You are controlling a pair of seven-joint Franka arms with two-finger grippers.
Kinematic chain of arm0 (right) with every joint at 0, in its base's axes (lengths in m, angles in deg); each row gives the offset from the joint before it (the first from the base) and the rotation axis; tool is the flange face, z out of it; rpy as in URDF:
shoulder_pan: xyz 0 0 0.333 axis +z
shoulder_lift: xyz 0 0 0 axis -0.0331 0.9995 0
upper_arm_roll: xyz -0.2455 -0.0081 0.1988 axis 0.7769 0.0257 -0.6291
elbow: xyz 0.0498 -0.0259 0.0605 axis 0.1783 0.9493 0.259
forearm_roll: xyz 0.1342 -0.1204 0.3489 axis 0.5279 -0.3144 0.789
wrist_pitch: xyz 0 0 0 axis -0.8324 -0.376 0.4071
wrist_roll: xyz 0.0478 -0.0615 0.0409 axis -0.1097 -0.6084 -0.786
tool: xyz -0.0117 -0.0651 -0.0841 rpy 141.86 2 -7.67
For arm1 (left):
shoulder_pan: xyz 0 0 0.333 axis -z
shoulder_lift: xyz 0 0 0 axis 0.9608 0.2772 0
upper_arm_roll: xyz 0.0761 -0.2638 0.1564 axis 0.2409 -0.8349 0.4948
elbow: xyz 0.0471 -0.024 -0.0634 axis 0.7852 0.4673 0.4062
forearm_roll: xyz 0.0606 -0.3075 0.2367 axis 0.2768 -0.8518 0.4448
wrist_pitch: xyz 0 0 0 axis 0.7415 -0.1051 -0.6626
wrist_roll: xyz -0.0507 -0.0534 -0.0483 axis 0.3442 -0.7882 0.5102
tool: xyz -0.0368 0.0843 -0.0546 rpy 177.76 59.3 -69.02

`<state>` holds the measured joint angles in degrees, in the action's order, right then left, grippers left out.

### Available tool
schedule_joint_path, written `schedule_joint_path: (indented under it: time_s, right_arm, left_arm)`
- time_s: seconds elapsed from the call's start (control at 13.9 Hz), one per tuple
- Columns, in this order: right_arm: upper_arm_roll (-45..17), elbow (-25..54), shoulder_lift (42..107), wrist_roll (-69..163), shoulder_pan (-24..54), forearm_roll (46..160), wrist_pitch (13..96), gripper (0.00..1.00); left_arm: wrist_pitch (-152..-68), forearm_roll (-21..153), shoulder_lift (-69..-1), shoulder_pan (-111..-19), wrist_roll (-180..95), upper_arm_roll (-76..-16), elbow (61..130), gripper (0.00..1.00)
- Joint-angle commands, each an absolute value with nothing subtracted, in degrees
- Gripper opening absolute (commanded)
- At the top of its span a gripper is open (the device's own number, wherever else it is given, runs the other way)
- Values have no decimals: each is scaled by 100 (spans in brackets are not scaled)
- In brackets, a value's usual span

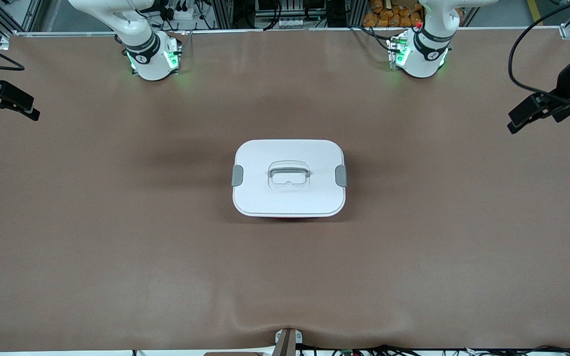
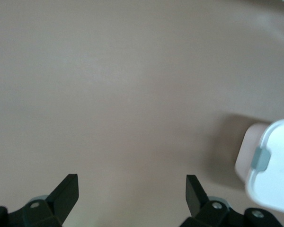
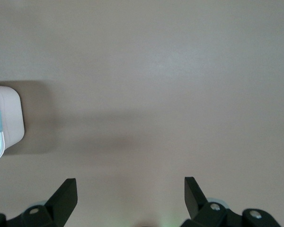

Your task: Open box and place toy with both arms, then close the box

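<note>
I'm seeing the box [image 1: 289, 178] sitting mid-surface, well away from every edge, its white lid [image 1: 289, 148] on with grey clips [image 1: 237, 175] at both ends; only a sliver of its pink wall is showing. The toy isn't showing in any view. My left hand [image 2: 132, 189] and right hand [image 3: 131, 191] are hanging wide open, holding nothing, over bare brown surface [image 1: 117, 222] near the surface's two ends.

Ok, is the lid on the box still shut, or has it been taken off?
Shut. The white lid sits flat and square on the box, both grey side clips in place, and neither gripper touches it.
</note>
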<state>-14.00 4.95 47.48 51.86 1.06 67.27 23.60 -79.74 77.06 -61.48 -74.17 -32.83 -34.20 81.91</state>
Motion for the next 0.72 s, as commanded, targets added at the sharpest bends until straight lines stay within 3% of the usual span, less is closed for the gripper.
schedule_joint_path:
  time_s: [0.0,0.65]
  right_arm:
    - [-1419,444,4768,5266,153,6617,2342,100]
    - [-1393,444,4785,5266,92,6599,2307,100]
  left_arm:
    - [-7657,7575,-6315,-7373,-3763,-3253,8318,100]
    - [-7761,7321,-6386,-7373,-4229,-3183,8502,100]
